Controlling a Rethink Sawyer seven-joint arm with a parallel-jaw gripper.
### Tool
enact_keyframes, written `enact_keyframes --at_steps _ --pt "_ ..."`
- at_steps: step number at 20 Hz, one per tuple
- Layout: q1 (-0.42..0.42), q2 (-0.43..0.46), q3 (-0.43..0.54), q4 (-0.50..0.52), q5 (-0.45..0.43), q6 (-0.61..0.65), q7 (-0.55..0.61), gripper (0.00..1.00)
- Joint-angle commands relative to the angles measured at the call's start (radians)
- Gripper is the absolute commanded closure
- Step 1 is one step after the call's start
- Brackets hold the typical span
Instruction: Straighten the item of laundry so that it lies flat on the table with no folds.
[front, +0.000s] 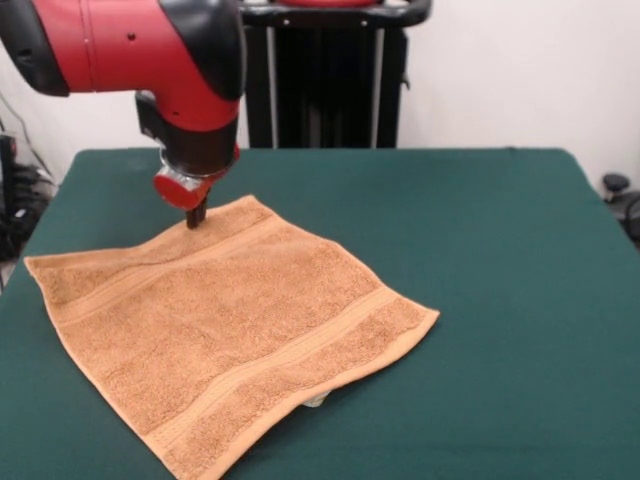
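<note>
Nearly done: I am pinching my gripper (195, 222) narrow on the almost flat orange-tan terry-cloth towel's (225, 335) far edge

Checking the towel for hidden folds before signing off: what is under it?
The towel lies spread on the green table. A small pale bit, maybe its tag, peeks out beneath the near edge. Anything else underneath is covered by the cloth.
</note>
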Motion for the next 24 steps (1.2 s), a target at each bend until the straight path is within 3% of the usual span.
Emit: enact_keyframes --at_steps 1,13,24 --pt "-0.001 0.026 0.09 0.025 0.053 -0.122 -0.101 1.0" --pt "-0.053 -0.034 0.168 0.083 0.215 -0.078 -0.132 1.0" --pt "-0.016 0.034 0.1 0.038 0.156 -0.094 -0.125 1.0"
